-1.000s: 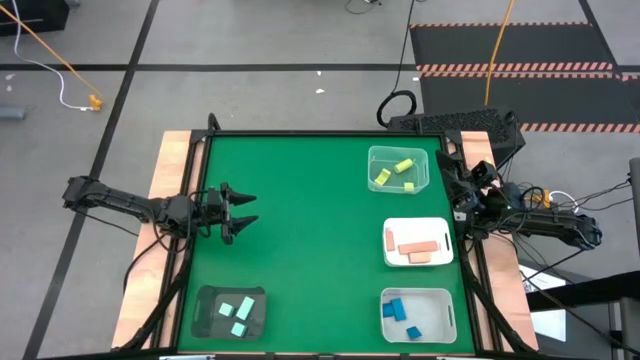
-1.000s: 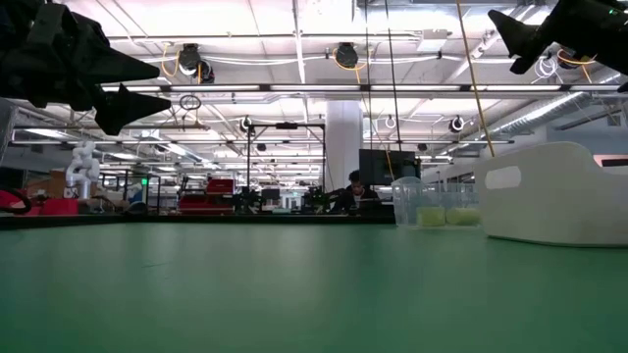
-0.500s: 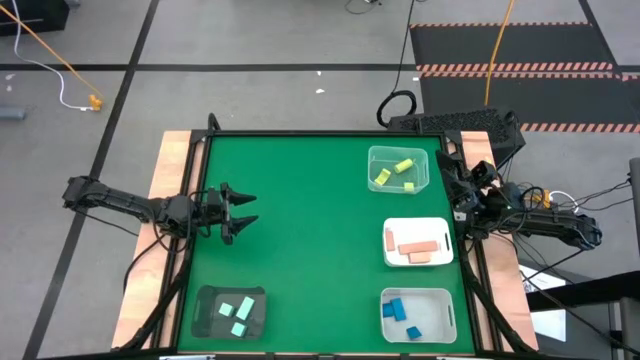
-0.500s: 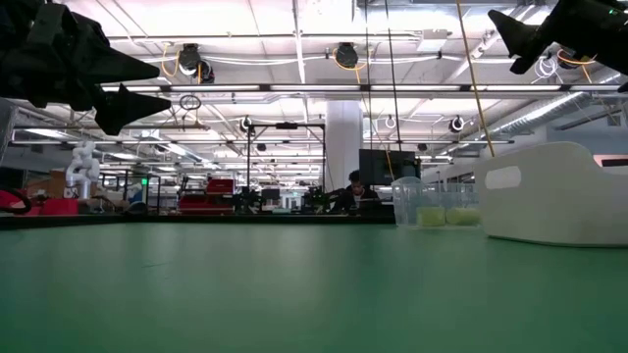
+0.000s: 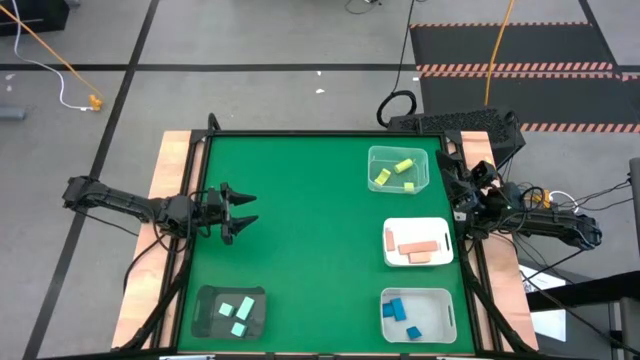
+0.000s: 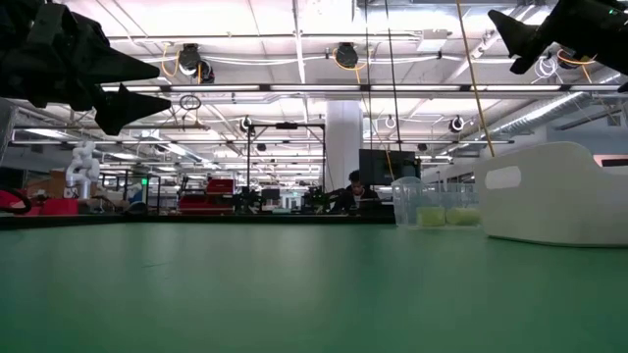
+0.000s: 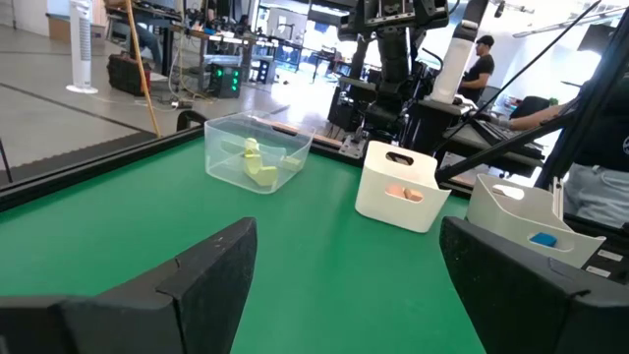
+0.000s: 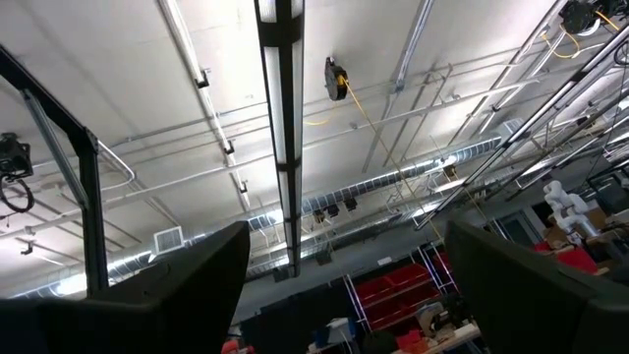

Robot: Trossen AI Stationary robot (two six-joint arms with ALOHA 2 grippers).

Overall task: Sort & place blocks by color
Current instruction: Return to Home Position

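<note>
The blocks lie sorted in four trays. Yellow blocks (image 5: 392,172) are in a clear tray (image 5: 372,158) at the far right. Salmon pink blocks (image 5: 418,250) lie in a white tray (image 5: 446,230) at mid right. Blue blocks (image 5: 400,312) fill a tray (image 5: 446,300) at the near right. Mint green blocks (image 5: 236,312) rest on a dark tray (image 5: 205,298) at the near left. My left gripper (image 5: 243,212) hangs open and level above the table's left side, nothing between its fingers (image 7: 211,265). My right gripper (image 5: 455,185) stands open at the right edge, tipped upward, with nothing in it.
The green table top (image 5: 300,220) spreads between the two arms, framed by dark rails and wooden side boards (image 5: 168,165). Beyond the far edge the room holds benches, other machines and a person (image 7: 480,61).
</note>
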